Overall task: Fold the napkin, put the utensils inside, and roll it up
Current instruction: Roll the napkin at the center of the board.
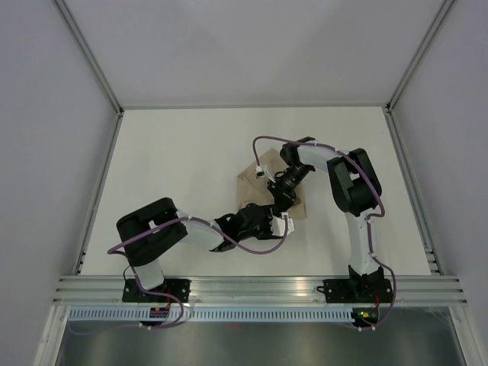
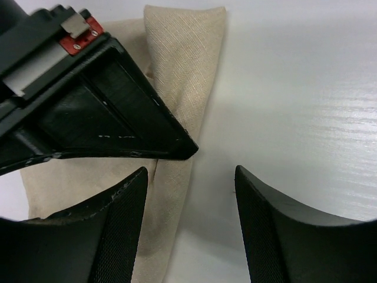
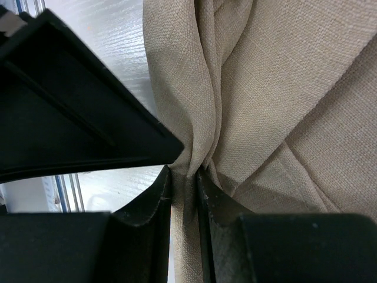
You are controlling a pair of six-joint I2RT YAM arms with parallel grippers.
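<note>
My right fingers (image 3: 184,190) are closed on a gathered fold of the napkin (image 3: 283,88). The cloth is pinched thin between the two pads, and above them it spreads out wide, with creases that run down into the grip.

My left fingers (image 2: 189,174) stand apart, with a clear gap between them, and they hold nothing. One of them is over a narrow folded strip of the napkin (image 2: 182,59); the other is over the bare desk (image 2: 306,88). The long edge of the strip runs through the gap. I cannot tell whether the fingers touch the cloth or only hang above it. Part of my right hand crosses this view just beyond my left fingertips.

From above, the napkin (image 1: 248,181) lies crumpled near the middle of the desk (image 1: 191,152), a little to the right. My right fingers (image 1: 280,191) are on top of it, and my left fingers (image 1: 267,221) are at its near edge, just beside them.
</note>
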